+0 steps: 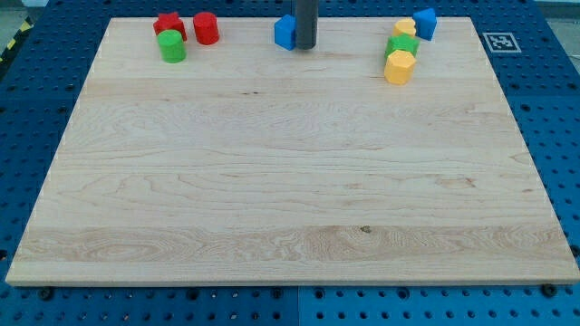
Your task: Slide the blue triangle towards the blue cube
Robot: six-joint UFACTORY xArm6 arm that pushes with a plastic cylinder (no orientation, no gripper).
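Observation:
A blue block (285,32) sits near the top edge of the wooden board (290,181), at its middle; it looks like the cube, though its right side is partly hidden by my rod. My tip (305,48) rests on the board right against this block's right side. A second blue block (425,23), which looks like the triangle, lies at the view's top right, far to the right of my tip.
At top left are a red star-like block (169,24), a red cylinder (206,28) and a green cylinder (171,46). At top right, beside the second blue block, a yellow block (405,28), a green block (402,45) and a yellow hexagon (399,67) cluster together.

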